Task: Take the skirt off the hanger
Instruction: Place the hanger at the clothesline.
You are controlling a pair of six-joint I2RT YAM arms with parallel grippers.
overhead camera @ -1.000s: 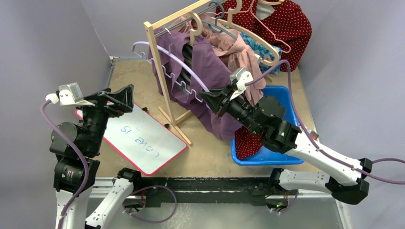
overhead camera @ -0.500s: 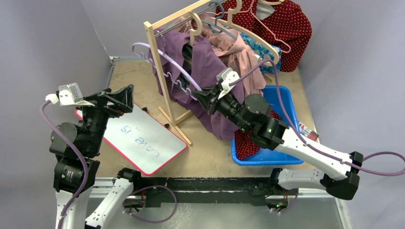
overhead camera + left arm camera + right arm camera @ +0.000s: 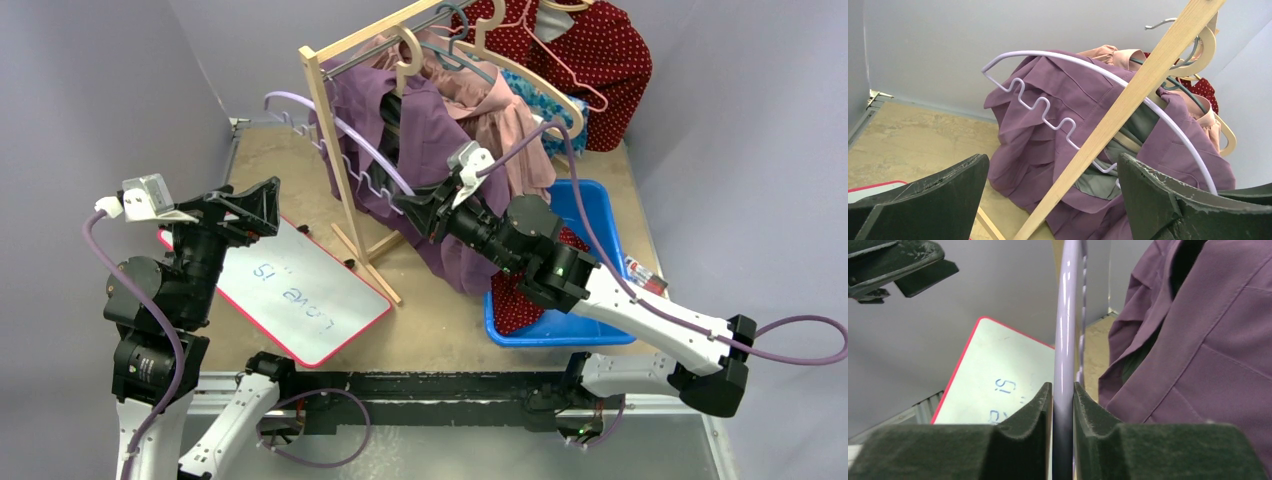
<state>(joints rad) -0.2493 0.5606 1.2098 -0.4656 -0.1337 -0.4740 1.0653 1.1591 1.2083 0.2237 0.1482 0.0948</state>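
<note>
The purple skirt (image 3: pixel 440 130) hangs behind the lavender hanger (image 3: pixel 350 130) at the front end of the wooden rack (image 3: pixel 335 150), its folds dropping just right of the rack's upright post. The right gripper (image 3: pixel 405 207) has its 2 fingers clamped on the hanger's thin upper arm. The left gripper (image 3: pixel 262 208) hovers above the whiteboard (image 3: pixel 290 290), fingers wide apart and holding nothing, well apart from the rack. Bare table (image 3: pixel 270 160) lies between the post and the left wall. To the right, more hung garments crowd the rail, and the blue bin (image 3: pixel 605 215) sits beside the right arm. The hanger tilts, its notched end poking left past the post. The skirt shows soft pleats and a grey-green inner layer.
</note>
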